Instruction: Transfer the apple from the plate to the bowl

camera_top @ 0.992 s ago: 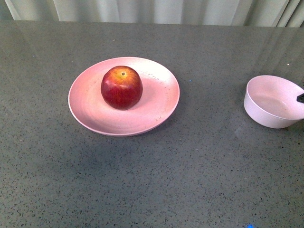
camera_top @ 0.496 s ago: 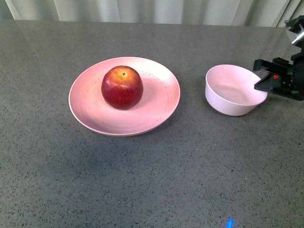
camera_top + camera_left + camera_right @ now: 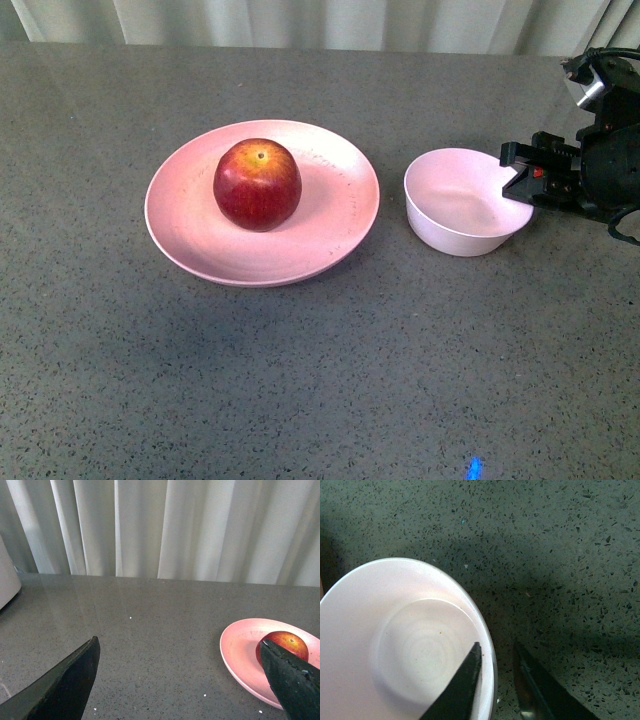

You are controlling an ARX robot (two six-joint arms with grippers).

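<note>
Apple (image 3: 257, 184) sits on the plate (image 3: 335, 215), left of centre in the front view and a little toward the plate's far side, with pink surface free all around it. The bowl (image 3: 455, 210) stands upright to the right of the plate, and only a narrow strip of table (image 3: 300, 380) separates their rims. The whole lower half of the frame is open table. From the right edge comes the right gripper (image 3: 515, 175); it meets the bowl at its right rim.

In the left wrist view the left gripper (image 3: 179, 642) is spread wide. Its two dark fingers (image 3: 65, 685) are far apart, nothing is between them and they touch nothing. Past the other finger, which hides part of the apple (image 3: 287, 641), the fruit rests on the plate (image 3: 240, 652). Bare table (image 3: 150, 615) runs from there to a pale curtain (image 3: 150, 525).

In the right wrist view the right gripper (image 3: 496, 645) is nearly closed across the bowl (image 3: 395, 645) wall. One finger is inside, the other outside, and the thin rim is between them. The bowl has nothing inside. Beside it is speckled table (image 3: 570, 555).
</note>
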